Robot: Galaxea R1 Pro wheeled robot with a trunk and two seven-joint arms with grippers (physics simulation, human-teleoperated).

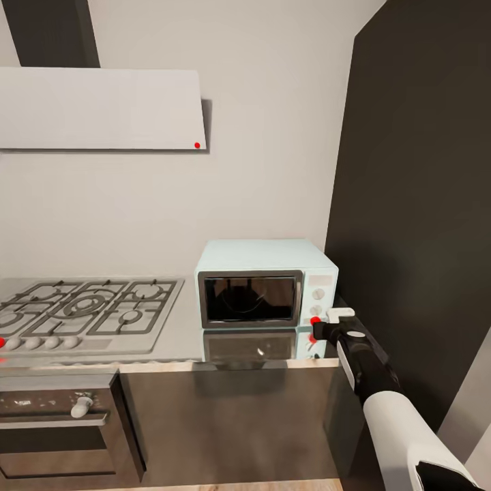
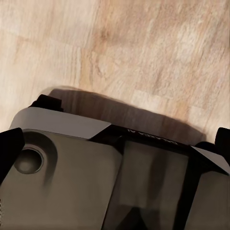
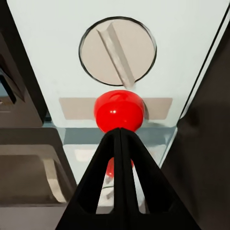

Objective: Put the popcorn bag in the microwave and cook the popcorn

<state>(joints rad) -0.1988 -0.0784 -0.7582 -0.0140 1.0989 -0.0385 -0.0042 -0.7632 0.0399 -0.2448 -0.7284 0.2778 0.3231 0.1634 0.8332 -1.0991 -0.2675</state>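
Right arm (image 1: 382, 382) extended forward and up from the lower right of the head view, white forearm shell nearest the camera, black wrist section beyond it, ending in a white-and-black gripper body. Right gripper (image 1: 320, 326) held level, pointing forward and slightly inward. In the right wrist view its two black fingers (image 3: 120, 158) are pressed flat together into a single wedge, no gap between them, tips meeting at one point; nothing held between them.

Left wrist view: camera looks downward over grey and black panels of the robot's own body (image 2: 72, 172). Left gripper's state cannot be told.
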